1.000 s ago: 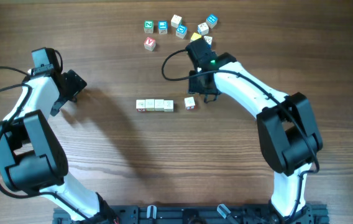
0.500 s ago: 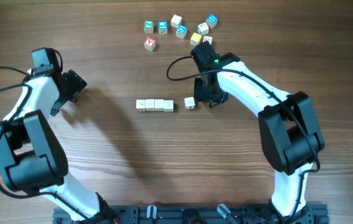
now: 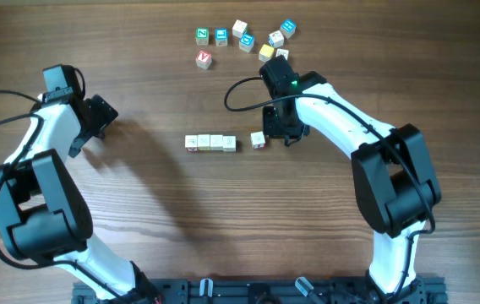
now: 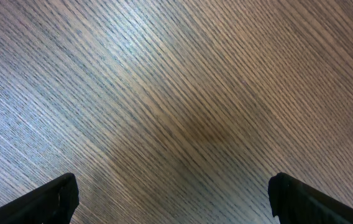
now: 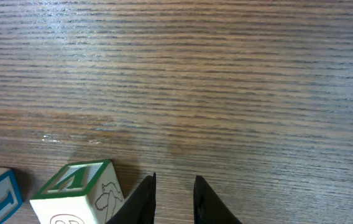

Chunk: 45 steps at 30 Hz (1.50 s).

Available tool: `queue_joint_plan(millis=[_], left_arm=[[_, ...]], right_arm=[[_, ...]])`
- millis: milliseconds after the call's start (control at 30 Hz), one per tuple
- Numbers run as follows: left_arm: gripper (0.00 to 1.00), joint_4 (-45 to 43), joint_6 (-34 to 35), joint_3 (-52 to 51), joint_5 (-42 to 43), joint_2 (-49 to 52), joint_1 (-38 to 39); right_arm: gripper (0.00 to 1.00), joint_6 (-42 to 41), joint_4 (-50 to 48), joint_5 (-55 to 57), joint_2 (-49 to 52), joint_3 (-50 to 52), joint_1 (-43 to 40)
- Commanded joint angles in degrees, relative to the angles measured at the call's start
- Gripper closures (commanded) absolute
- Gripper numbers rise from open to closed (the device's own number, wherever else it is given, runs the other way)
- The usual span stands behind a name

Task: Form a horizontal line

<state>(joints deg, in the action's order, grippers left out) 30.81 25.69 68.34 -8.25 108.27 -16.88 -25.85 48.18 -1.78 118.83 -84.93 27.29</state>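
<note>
Right pincer point(image 5: 171, 202) is nearly closed and empty. A loose cube point(image 5: 77, 193) sits just to its left, with the line point(image 3: 210, 143) beyond. The line's cubes look light, rigid and smooth, so grip opposite flat faces. Left pincer point(image 4: 176, 208) gapes wide.

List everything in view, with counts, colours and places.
Horizontal line: four cream cubes, edge to edge, table centre.
Lone cube: one, cream, just right of the line, gap between.
Loose cubes: about nine; blue, green, red, yellow, cream faces; clustered at the far side.
Table: one, brown wood.
Cable: one black loop, by the right arm's wrist.
Left hand: one, black, open and empty, over bare wood, left side.
Right hand: one, black, nearly closed, empty, beside the lone cube.
</note>
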Motion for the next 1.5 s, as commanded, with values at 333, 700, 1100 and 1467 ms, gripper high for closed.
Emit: queue_joint_plan(millis=[333, 700, 1100, 1467], left_arm=[[0.00, 0.00, 0.50, -0.20, 0.07, 0.39, 0.04], [0.00, 0.00, 0.50, -0.20, 0.07, 0.39, 0.04], [0.00, 0.00, 0.50, -0.20, 0.07, 0.39, 0.04], [0.00, 0.00, 0.50, -0.20, 0.07, 0.39, 0.04]], right_arm=[[0.78, -2.84, 0.28, -10.60, 0.33, 0.31, 0.13], [0.80, -2.84, -0.17, -12.90, 0.33, 0.33, 1.51], [0.80, -3.13, 0.00, -2.69, 0.33, 0.31, 1.51], [0.81, -4.31, -1.73, -4.68, 0.33, 0.31, 1.68]])
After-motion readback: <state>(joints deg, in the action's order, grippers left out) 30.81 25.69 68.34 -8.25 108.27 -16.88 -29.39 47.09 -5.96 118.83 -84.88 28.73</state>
